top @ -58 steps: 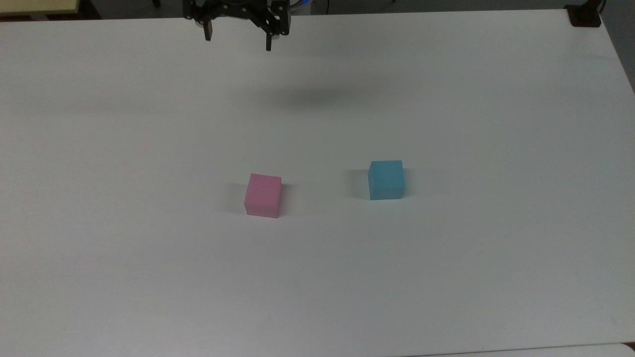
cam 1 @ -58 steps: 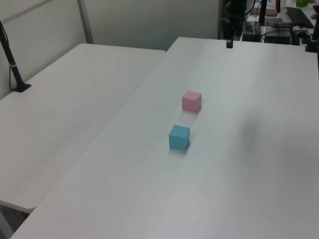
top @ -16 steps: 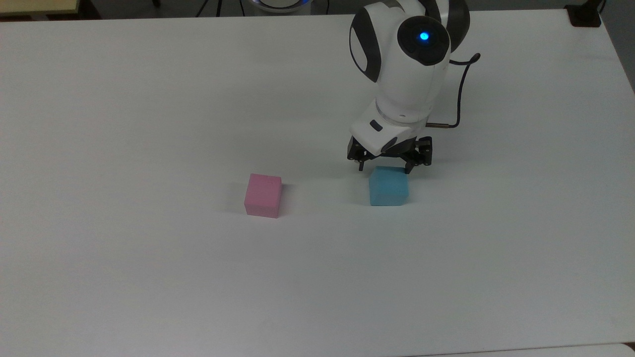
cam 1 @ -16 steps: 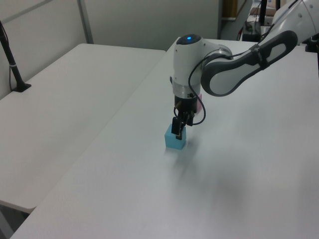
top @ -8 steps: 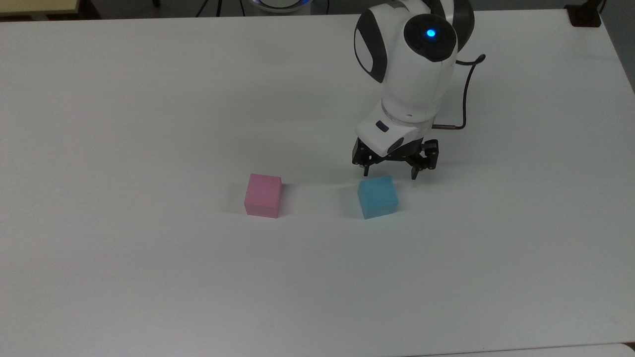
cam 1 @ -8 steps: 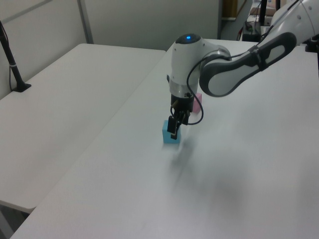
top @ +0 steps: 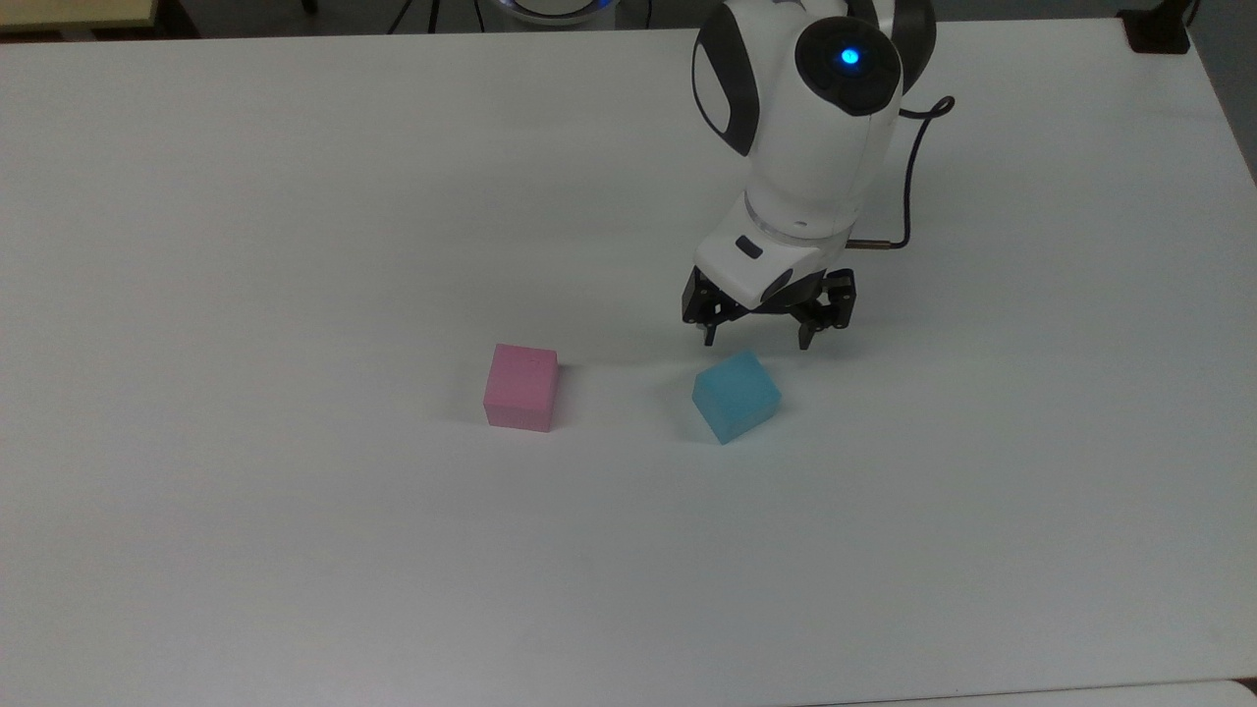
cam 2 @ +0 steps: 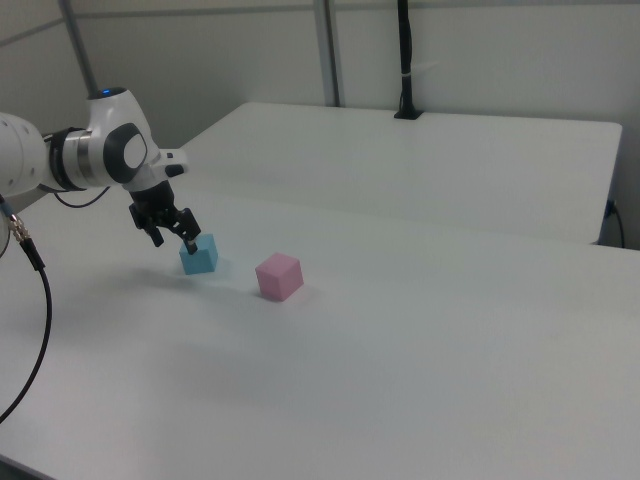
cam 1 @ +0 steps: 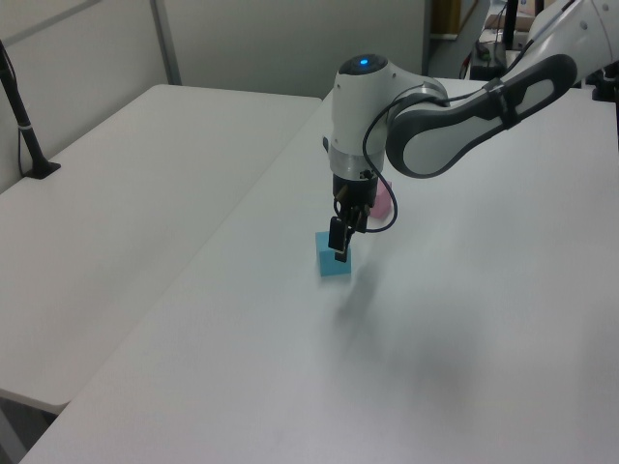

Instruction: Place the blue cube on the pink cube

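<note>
**Hovering gripper, blue cube loose on table**

Sitting flat on the white table (top: 295,550), the pink cube (top: 521,386) was at the top view's left, well apart from the arm. To its right in the top view lay the blue cube (top: 737,396), turned so a corner faced the camera, resting on the table near the pink cube but not touching it. The gripper (top: 754,338) hung just above and behind the blue cube in the top view, fingers spread and empty, one fingertip (top: 709,336) and the other either side of the gap; the cube lay in front of the tips, not between them. In the left view the gripper (cam 1: 338,246) overlapped the blue cube (cam 1: 332,266); contact could not be judged there. In the right view the gripper (cam 2: 170,235) was just above the blue cube (cam 2: 199,255), with the pink cube (cam 2: 279,276) to its right. A blue light (top: 849,57) glowed on the white arm (top: 800,147). No readable writing or labels.
</note>
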Controlling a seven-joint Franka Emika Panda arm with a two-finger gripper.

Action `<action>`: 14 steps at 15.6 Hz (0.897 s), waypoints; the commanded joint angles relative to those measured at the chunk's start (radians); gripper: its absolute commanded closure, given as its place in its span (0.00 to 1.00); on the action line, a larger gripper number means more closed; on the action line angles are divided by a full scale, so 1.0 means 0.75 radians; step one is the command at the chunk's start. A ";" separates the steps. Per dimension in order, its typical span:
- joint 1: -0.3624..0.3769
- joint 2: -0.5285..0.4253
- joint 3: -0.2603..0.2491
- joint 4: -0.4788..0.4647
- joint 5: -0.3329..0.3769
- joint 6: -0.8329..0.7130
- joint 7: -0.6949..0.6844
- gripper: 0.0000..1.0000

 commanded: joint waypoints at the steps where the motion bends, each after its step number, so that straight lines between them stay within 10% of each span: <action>1: -0.051 0.024 -0.014 0.034 -0.031 0.051 -0.321 0.00; 14: -0.065 0.131 -0.014 0.120 -0.019 0.136 -0.369 0.00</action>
